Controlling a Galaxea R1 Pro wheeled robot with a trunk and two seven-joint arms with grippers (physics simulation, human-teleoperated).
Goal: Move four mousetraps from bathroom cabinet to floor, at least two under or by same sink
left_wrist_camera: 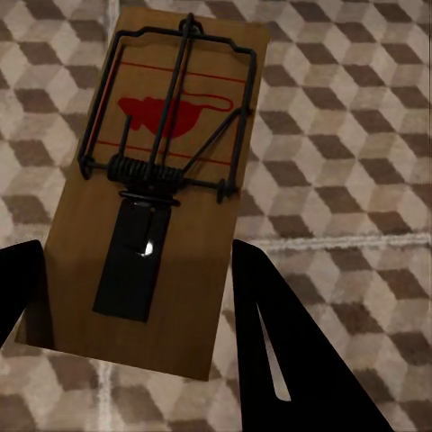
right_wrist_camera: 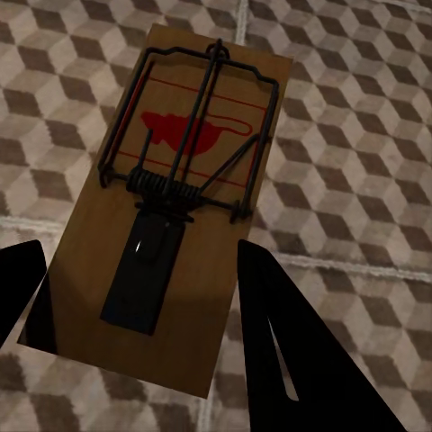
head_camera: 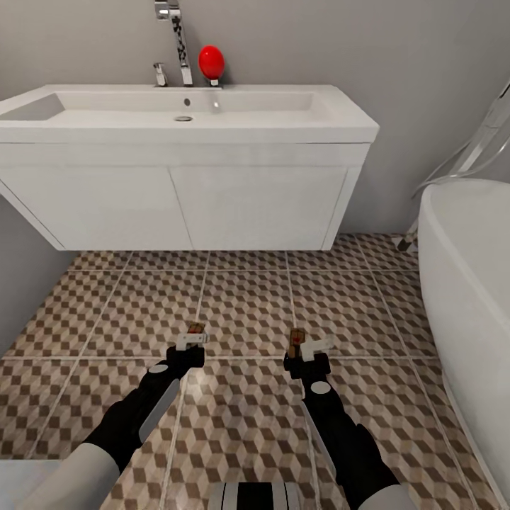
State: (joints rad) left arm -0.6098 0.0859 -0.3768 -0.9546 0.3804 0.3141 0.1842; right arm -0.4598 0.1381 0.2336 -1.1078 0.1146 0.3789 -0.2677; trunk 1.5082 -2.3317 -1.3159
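Bathroom floor (head_camera: 248, 297) tiles spread below the white sink (head_camera: 188, 117). I see my left gripper (head_camera: 193, 338) clamped on one mousetrap (left_wrist_camera: 157, 193), my right gripper (head_camera: 306, 348) on another (right_wrist_camera: 175, 211): brown boards, dark wire, red mouse print.

Two small flat brown wooden mousetraps with dark wire springs show, one (head_camera: 196, 329) by each claw, the other (head_camera: 297, 338). One wide white rectangular sink (head_camera: 184, 113), one white oval bathtub (head_camera: 471, 283), one red ball (head_camera: 211, 62).
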